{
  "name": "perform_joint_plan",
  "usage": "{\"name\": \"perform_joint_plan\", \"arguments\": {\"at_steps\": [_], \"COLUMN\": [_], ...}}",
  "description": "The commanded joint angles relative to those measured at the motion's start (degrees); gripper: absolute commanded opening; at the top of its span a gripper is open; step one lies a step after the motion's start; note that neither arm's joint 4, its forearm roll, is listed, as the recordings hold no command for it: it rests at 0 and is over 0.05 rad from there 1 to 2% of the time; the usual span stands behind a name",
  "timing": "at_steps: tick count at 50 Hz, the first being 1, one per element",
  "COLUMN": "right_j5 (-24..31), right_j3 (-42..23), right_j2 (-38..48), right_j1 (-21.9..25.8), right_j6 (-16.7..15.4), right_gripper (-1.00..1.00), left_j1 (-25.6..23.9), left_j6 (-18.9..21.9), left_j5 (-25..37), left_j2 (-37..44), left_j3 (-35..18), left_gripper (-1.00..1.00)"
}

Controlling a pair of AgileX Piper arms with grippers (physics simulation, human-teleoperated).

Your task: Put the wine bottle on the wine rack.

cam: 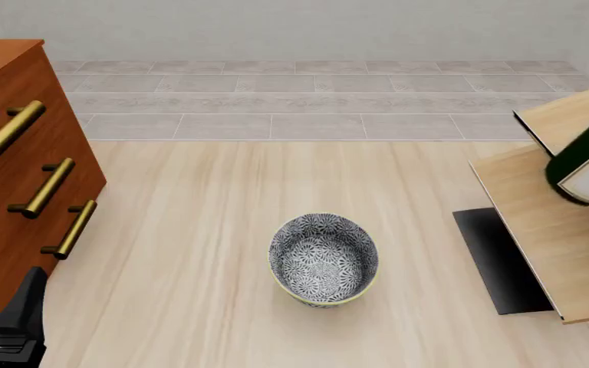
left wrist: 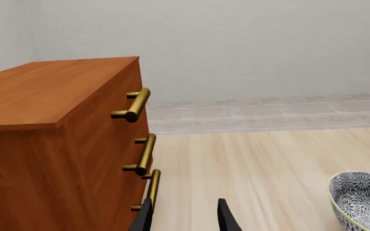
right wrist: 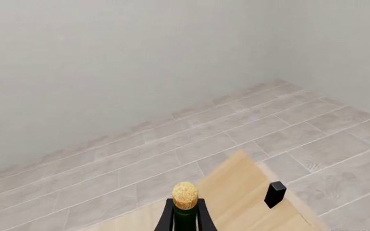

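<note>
At far right of the front view, the bottle (cam: 587,170) lies tilted above the rack (cam: 540,230) panels, neck out of frame. Right gripper (right wrist: 185,214) clamps the bottle neck, cork up, so the right arm is nearer; left gripper (left wrist: 183,216), parted and unladen, idles beside the cabinet (cam: 8,169).

Take the blue-white patterned bowl (cam: 324,259) as your landmark: you see it standing upright on the pale wood tabletop (cam: 202,230), its dark floral pattern covering the inside and a yellowish rim running round the edge. Well to its left stands the reddish-brown drawer cabinet (cam: 8,176), its three brass bar handles (cam: 47,188) stacked one below another and facing the bowl's side. Beyond the bowl, past the table's far edge, you have a grey tiled floor (cam: 315,96) running up to a plain pale wall (cam: 305,27).
</note>
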Motion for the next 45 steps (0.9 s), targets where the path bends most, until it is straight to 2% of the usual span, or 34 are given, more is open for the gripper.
{"name": "perform_joint_plan", "arguments": {"at_steps": [1, 45], "right_j5": [-0.4, -4.1], "right_j3": [-1.4, 0.1], "right_j2": [1.4, 6.1], "right_j1": [-2.0, -7.1], "right_j6": [0.2, 1.7], "right_gripper": [-1.00, -1.00], "left_j1": [0.0, 0.2], "left_j6": [-0.1, 0.2], "left_j5": [-0.1, 0.6], "left_j2": [0.0, 0.0], "left_j3": [0.0, 0.0], "left_gripper": [1.00, 1.00]}}
